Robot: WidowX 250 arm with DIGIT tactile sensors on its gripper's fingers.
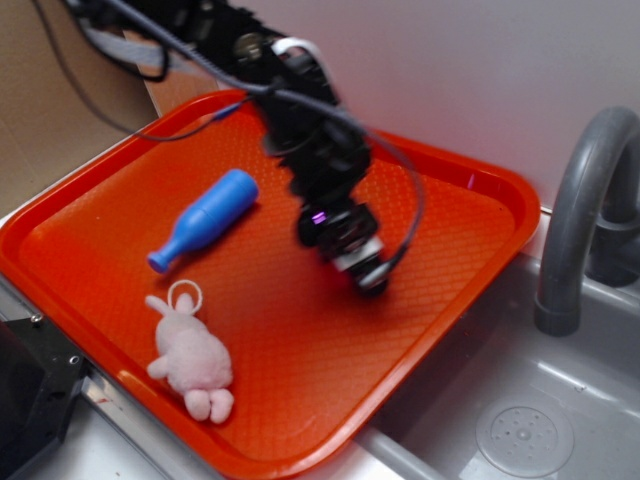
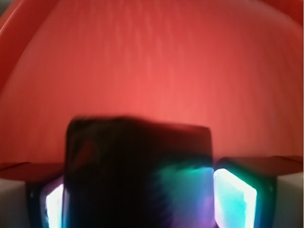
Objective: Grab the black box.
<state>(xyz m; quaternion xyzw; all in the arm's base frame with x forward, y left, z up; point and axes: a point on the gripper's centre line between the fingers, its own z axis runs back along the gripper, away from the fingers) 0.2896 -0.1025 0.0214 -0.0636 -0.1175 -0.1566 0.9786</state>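
No writing or label can be read on anything here. An orange tray (image 1: 440,240) with a waffled floor sits on a grey counter beside a sink (image 1: 520,420) and its grey tap (image 1: 580,210), with a pale wall behind. On the tray lie a blue bottle (image 1: 205,218) and a pink plush toy (image 1: 190,355), both well apart from the claw (image 1: 362,268), which pinches the black box (image 2: 137,173) between its fingers (image 2: 235,192) above the tray.

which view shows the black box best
The wrist view: the black box fills the lower frame, sitting between the end effector's glowing fingers, though blurred. In the exterior view the arm and end effector above the red tray hide it; no box can be made out.
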